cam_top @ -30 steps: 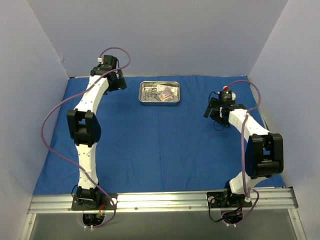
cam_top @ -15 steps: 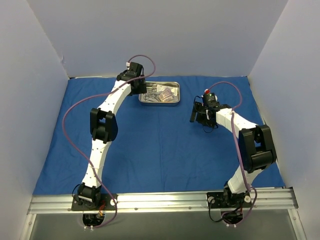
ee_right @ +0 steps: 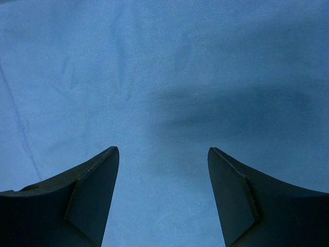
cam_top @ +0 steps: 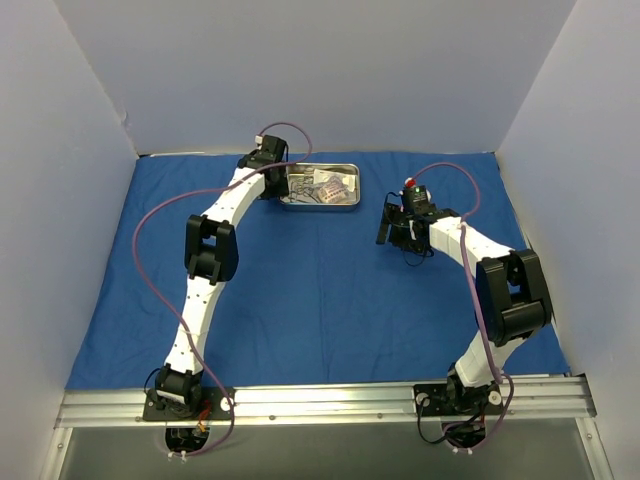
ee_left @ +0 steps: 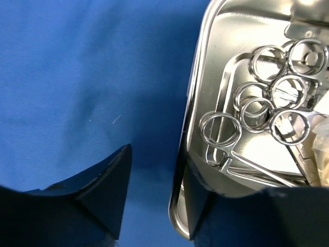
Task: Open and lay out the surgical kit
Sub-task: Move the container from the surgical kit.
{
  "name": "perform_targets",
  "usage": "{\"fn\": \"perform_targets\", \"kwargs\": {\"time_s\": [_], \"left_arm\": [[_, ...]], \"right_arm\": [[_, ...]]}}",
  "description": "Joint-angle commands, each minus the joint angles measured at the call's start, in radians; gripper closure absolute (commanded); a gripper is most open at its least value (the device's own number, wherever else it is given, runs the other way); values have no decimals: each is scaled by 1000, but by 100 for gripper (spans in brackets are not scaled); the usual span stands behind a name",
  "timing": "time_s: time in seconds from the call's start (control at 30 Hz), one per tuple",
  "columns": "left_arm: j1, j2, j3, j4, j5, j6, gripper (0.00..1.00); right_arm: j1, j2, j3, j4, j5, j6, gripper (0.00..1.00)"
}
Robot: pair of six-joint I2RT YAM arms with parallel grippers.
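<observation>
The blue cloth wrap (cam_top: 300,290) lies spread flat over the table. At the back middle stands the small steel tray (cam_top: 318,205), holding ring-handled scissor-like instruments (ee_left: 267,103) and clear packets (cam_top: 335,185). My left gripper (cam_top: 278,180) straddles the tray's left rim (ee_left: 198,92): one finger is over the cloth outside and the other is inside the tray. In the left wrist view the left gripper (ee_left: 157,154) is open, with a gap between the outer finger and the rim. My right gripper (cam_top: 392,232) hovers over bare cloth (ee_right: 164,77) right of the tray. The right gripper (ee_right: 163,149) is open and holds nothing.
Pale walls enclose the table on the left, back and right. The aluminium rail (cam_top: 320,400) carrying both arm bases runs along the near edge. Purple cables loop above each arm.
My left arm swung right from the back left corner to the tray's left rim, and its jaws narrowed. The right arm shifted a little left, then held still.
</observation>
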Motion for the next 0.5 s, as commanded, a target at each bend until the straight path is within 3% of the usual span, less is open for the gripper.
{"fn": "perform_targets", "kwargs": {"time_s": [0.0,0.23,0.47], "left_arm": [[0,5,20,49,5,5,49],[3,-10,-7,44,-10,2,67],[36,-160,-208,107,-53,-62,93]], "right_arm": [[12,-19,-6,-6,1,9,34],[10,-13,1,-7,1,4,34],[10,-7,22,-23,9,-30,34]]}}
